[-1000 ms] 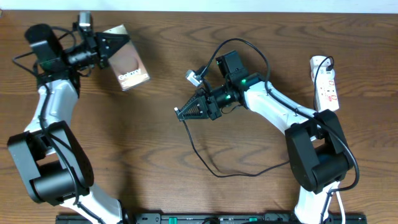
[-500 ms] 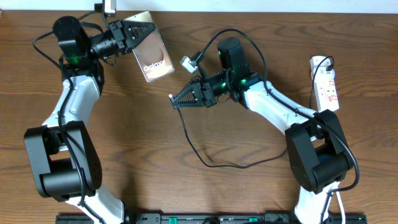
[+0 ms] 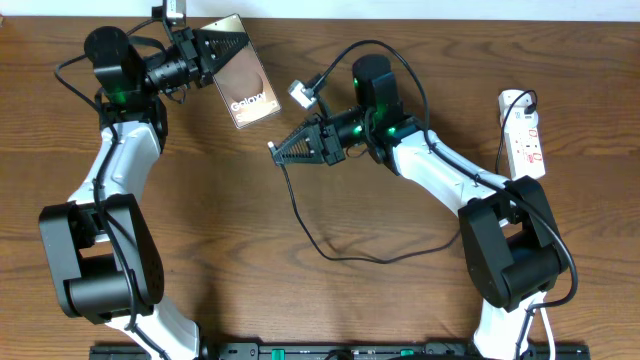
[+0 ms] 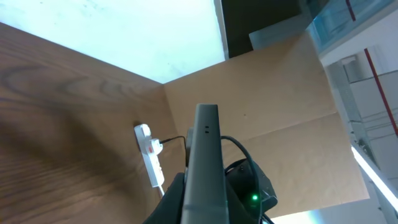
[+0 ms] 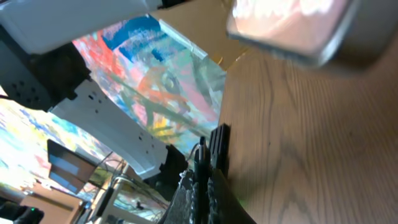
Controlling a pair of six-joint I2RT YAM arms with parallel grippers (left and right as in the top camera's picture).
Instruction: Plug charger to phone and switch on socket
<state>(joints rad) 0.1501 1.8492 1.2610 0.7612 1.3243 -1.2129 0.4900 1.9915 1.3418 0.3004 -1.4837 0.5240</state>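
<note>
Brown wood-grain table (image 3: 200,250), with a pale wall (image 3: 420,8) along the far edge. Both arm bases sit at the near edge.

Far left: the left gripper (image 3: 228,45) has its jaws clamped on the phone (image 3: 250,92), gripping it at its far-left end. The phone is off the table and tilted, with its bronze face up and the "Galaxy" lettering readable from overhead. Left wrist view: the phone (image 4: 205,162) is seen edge-on, rising straight out of the jaws, its free end pointing at the right arm.

Centre: the right gripper (image 3: 280,152) points left toward the phone, just right of it and a little nearer, with a gap between them. Its jaws are closed on the end of the charger (image 3: 335,255). Right wrist view: the connector (image 5: 216,144) sticks out between the pinched fingers (image 5: 198,186). The phone (image 5: 292,28) is a blur at the top of this view, apart from the connector. Overhead, the thin cable drops from the fingertips, loops toward the near side, then runs right under the arm.

Far right: the socket (image 3: 524,135) lies flat on the table, lengthwise near-to-far, well apart from both grippers. A white plug (image 3: 524,100) sits at its far end. Red marks show on its face, but the switch position is too small to tell. Left wrist view: the socket (image 4: 149,158) lies in front of a cardboard panel (image 4: 273,106).
</note>
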